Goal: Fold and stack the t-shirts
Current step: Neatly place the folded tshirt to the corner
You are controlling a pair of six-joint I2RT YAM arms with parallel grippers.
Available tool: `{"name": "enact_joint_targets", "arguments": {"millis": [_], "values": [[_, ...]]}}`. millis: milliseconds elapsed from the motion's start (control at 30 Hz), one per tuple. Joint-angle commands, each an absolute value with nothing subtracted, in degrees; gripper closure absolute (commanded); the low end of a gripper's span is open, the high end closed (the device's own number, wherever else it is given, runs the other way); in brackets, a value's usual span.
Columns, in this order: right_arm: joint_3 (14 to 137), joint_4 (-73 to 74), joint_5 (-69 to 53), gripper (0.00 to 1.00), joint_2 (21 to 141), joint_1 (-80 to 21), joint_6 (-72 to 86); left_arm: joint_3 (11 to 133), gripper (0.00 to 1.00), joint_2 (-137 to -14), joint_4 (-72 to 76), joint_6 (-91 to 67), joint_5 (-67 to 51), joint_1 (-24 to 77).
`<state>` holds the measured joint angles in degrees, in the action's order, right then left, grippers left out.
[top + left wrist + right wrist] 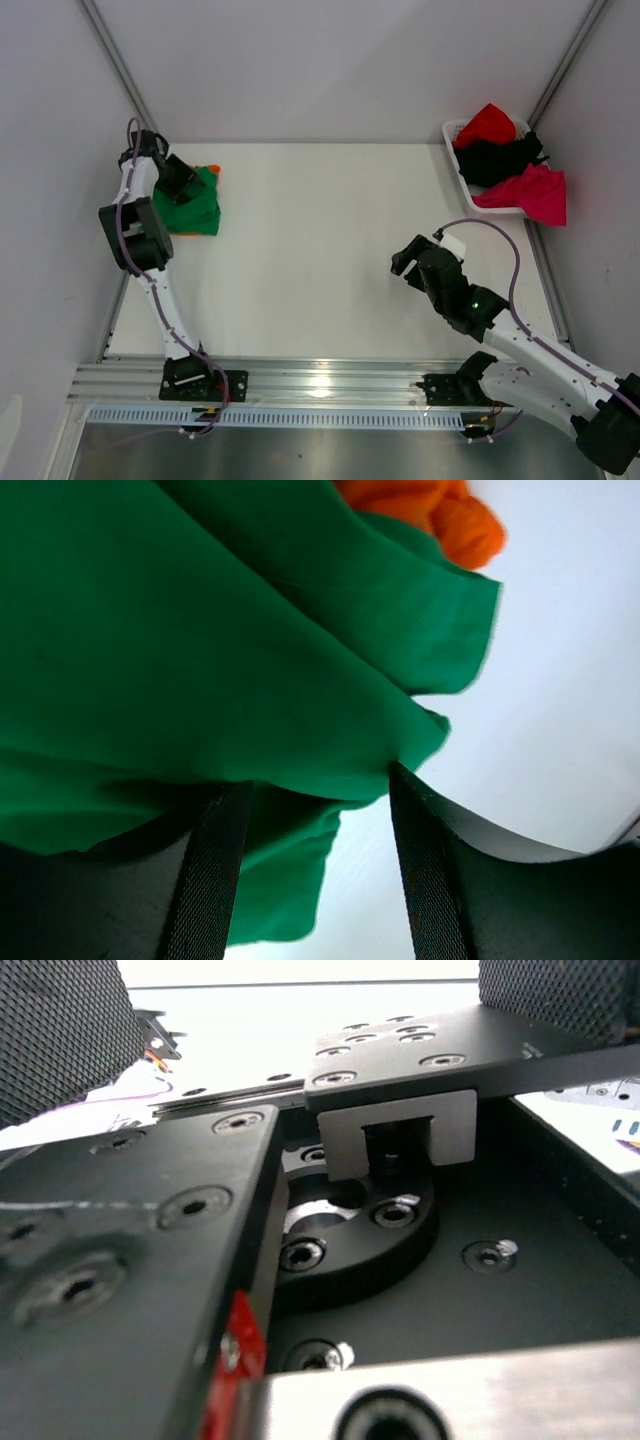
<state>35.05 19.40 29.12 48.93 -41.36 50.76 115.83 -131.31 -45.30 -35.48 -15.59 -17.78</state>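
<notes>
A bright green t-shirt lies roughly folded at the table's far left, with an orange t-shirt peeking out from under it. My left gripper is down on the green cloth. In the left wrist view the green t-shirt fills most of the frame and the orange t-shirt shows at the top. The left gripper has its jaws apart, with the green hem draped across the tips and white table showing between them. My right gripper hovers open over the table's right half, empty; in its own view the right gripper faces arm hardware.
A white basket at the back right holds a red t-shirt, a black one and a magenta one hanging over its edge. The white table is walled on three sides; a metal rail runs along the near edge.
</notes>
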Motion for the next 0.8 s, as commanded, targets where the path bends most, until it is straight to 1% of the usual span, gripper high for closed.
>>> {"name": "enact_joint_targets", "arguments": {"millis": [0, 400, 467, 600, 767], "values": [[37.09, 19.42, 29.97, 0.2, 48.16, -41.22, 50.36, 117.07, 0.4, -133.5, -44.74, -35.42, -17.49, -18.37], [38.15, 19.95, 29.97, 0.2, 49.22, -41.22, 50.89, 116.19, 0.4, -133.69, -44.48, -35.94, -20.56, -19.6], [37.88, 19.6, 29.97, 0.2, 49.13, -41.22, 50.98, 114.97, 0.4, -131.58, -43.69, -36.73, -21.18, -19.6], [37.18, 19.07, 29.45, 0.2, 49.04, -41.22, 51.33, 107.26, 0.4, -125.34, -39.12, -38.84, -23.02, -19.51], [36.74, 18.81, 29.0, 0.2, 48.87, -41.22, 51.42, 105.55, 0.4, -120.77, -39.37, -39.2, -21.8, -18.99]]}}
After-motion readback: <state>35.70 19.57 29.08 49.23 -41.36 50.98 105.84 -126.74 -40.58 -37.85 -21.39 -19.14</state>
